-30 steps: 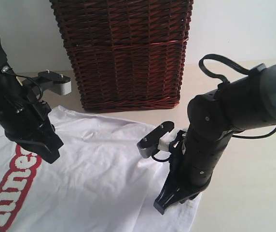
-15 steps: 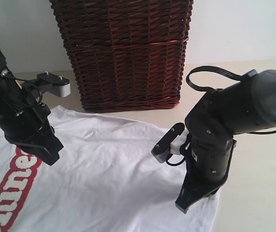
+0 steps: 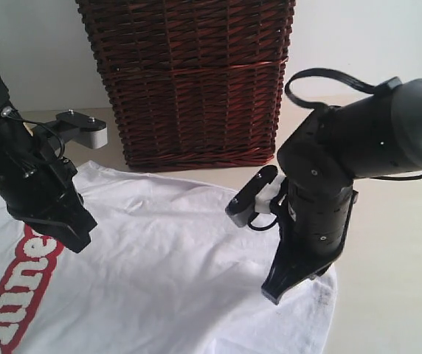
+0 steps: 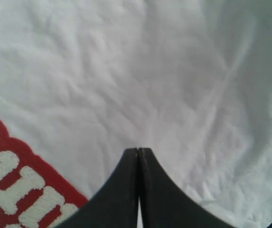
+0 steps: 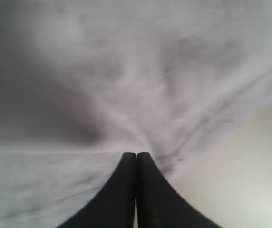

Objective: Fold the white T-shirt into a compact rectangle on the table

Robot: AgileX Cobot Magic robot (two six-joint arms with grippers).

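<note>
The right claw [image 5: 136, 155] is clenched, its two black fingers pressed flat together, and creases in the shirt [image 5: 126, 85] run together at its tip, so it appears to pinch the cloth close to the shirt's edge, with bare counter [image 5: 240, 180] just beside. In the exterior view this claw points down at the shirt's right-hand corner. The left claw [image 4: 138, 150] is clenched too, with nothing seen between its fingers. It points down over the wrinkled white cloth, and it does not touch the cloth. The red-outlined lettering [image 4: 22, 190] lies just beside it. The shirt lies spread on the pale counter, filling the near left part of it. A dark wicker basket [image 3: 196, 88] stands behind the shirt, between the two arms.
</note>
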